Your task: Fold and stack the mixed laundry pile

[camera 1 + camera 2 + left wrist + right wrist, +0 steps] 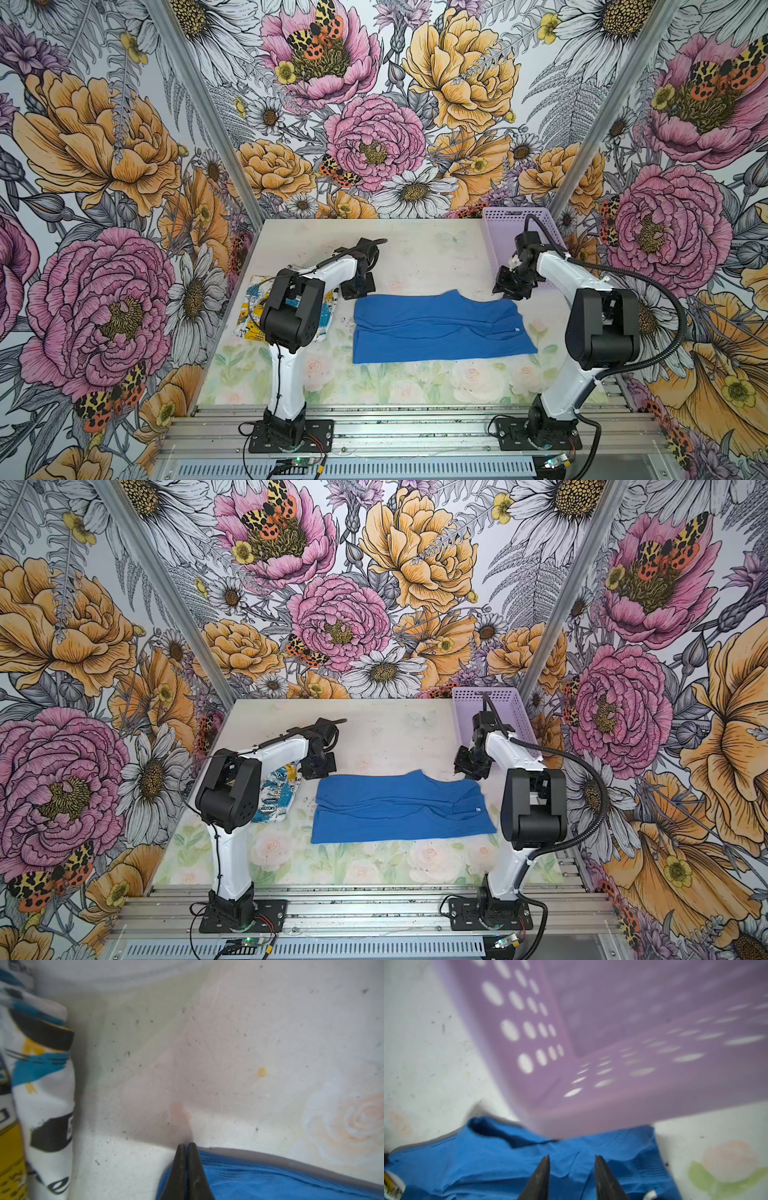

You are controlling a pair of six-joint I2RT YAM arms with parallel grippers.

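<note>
Left jaws pinching blue T-shirt (270,1178) corner, grip unreadable in top views

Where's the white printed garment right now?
In both top views the white printed garment lies on the left of the table, partly hidden by the left arm, with a gap to the blue T-shirt on its right.

A robot lab booth: floral-print walls (104,124) on aluminium frame (203,104), two arms (286,374) bolted to rails (415,432) along the bench's (415,249) edge.
</note>
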